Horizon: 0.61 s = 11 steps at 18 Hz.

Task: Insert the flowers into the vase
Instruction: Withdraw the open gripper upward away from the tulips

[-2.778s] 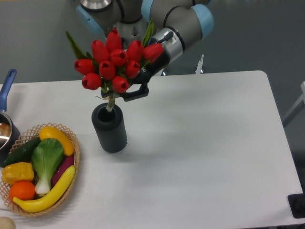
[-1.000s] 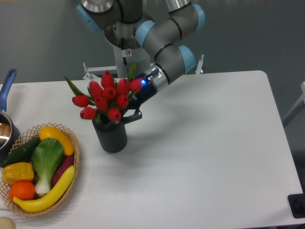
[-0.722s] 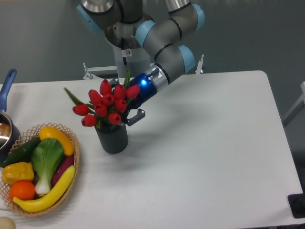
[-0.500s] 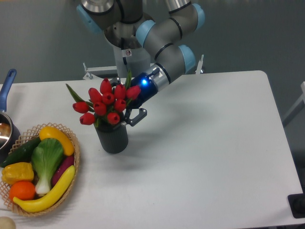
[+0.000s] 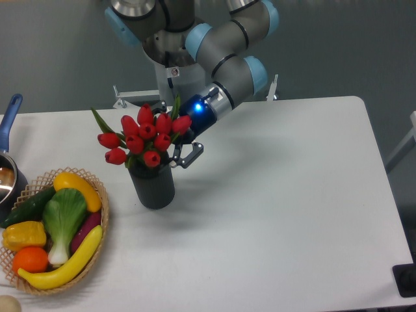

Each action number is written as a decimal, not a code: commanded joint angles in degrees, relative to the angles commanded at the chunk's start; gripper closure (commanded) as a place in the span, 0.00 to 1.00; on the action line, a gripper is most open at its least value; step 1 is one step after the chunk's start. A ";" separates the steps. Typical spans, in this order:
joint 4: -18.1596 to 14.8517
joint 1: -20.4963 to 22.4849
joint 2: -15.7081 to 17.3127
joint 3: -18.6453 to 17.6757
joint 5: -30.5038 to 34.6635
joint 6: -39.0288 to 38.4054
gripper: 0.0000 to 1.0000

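Reaching down from the arm at a slant, the tool sits just to the right of the flowers, its dark fingers spread apart with a loop-shaped one showing clear of the bunch; whether the other finger touches the stems is hidden behind the blooms. A blue light glows on the tool's wrist, up and to its right. No brand, label or writing can be read on the tool or the arm; a small dark mark on the arm's base, above the tool, is too small to make out. Immediately left of the tool, the red tulip buds fan out over the mouth of the vase, with green leaves sticking up and out to the far side. The stems go down into the vase, which stands upright on the white surface just below and left of the tool. Farther down and left of the tool, a woven basket holds a banana, an orange, a yellow pepper, a cucumber and leafy greens. Beyond it, at the far left edge, a pot with a blue handle is partly cut off.
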 joint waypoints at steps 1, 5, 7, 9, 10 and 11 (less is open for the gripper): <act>0.00 0.35 0.35 -0.26 1.39 0.00 0.00; 0.00 2.19 0.79 -1.14 6.59 0.18 0.00; 0.00 2.37 0.97 -1.15 6.59 0.18 0.00; 0.00 2.81 1.67 -1.23 6.68 0.09 0.00; 0.00 3.07 1.76 -1.32 6.68 0.09 0.00; 0.00 3.34 1.93 -1.50 6.68 0.09 0.00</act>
